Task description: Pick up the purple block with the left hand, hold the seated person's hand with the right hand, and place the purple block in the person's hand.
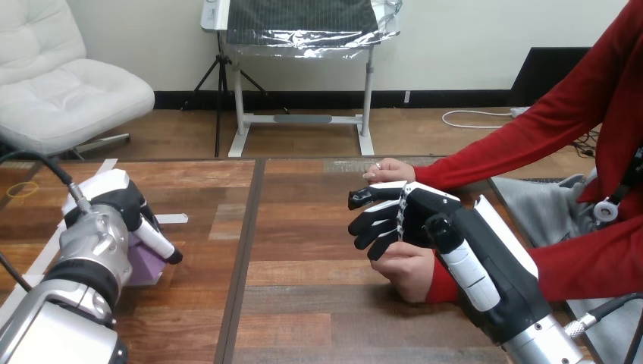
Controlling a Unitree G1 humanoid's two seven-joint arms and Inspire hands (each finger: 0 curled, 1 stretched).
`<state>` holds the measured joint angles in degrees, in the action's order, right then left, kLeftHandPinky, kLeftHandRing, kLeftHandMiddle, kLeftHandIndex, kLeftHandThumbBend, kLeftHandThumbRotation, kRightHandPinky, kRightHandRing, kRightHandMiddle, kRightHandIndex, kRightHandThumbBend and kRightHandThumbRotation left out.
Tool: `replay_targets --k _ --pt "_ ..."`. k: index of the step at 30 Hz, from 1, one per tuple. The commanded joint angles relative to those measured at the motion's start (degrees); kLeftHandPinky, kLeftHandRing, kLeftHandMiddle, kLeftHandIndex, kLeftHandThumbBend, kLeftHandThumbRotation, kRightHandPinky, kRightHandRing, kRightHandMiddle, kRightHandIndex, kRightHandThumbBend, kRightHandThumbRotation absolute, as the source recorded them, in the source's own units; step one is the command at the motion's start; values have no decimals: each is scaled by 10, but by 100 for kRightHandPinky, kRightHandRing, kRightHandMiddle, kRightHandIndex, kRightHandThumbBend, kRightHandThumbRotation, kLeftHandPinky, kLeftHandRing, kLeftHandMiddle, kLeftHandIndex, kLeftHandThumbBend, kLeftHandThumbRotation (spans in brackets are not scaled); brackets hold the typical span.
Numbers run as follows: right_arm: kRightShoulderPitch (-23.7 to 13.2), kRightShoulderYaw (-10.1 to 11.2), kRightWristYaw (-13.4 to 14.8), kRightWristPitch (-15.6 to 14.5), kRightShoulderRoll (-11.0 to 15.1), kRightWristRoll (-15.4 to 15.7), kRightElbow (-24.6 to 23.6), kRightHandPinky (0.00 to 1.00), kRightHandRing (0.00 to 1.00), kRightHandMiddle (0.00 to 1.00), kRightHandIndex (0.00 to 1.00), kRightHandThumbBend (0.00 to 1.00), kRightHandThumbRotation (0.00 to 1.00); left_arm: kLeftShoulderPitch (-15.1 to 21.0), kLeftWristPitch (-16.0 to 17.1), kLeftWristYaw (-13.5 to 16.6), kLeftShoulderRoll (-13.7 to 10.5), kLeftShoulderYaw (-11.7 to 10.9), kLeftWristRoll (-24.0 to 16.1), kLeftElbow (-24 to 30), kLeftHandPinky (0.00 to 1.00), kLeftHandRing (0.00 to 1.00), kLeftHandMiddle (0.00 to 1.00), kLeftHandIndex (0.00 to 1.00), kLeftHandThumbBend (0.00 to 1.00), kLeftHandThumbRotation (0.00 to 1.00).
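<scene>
left hand (pixel 115 203) hides most of purple block (pixel 145 263); grip unclear.

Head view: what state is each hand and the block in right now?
purple block: resting on the table, not lifted.
left hand: down over the purple block; grip cannot be told.
right hand: open, fingers relaxed, over the person's nearer hand, not curled round it.
person's nearer hand: loosely curled, beneath the right hand.
person's farther hand: closed, resting on the table.
</scene>
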<state>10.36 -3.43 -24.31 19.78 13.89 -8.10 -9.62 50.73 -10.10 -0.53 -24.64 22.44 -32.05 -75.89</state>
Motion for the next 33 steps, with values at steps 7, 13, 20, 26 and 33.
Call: replay_targets --k 7,13,20,26,33 --pt "-30 5 1 1 2 -2 -13 48 57 61 68 81 99 35 17 26 -12 -34 28 46 34 43 48 46 81 0" --pt "-31 5 2 0 1 -1 -13 48 57 61 68 81 99 28 31 21 -16 -65 61 68 38 47 52 47 79 0" --pt "-34 6 1 5 2 -1 -8 47 57 61 68 81 99 12 44 16 -21 -96 95 104 40 49 53 48 77 0" --pt "-35 6 1 3 1 -3 -5 47 57 61 68 81 99 -2 43 9 -21 -123 124 133 41 47 52 48 76 0" --pt "-39 8 5 10 1 4 2 47 57 61 68 80 98 -34 58 2 -20 -168 173 179 39 45 49 47 74 0"
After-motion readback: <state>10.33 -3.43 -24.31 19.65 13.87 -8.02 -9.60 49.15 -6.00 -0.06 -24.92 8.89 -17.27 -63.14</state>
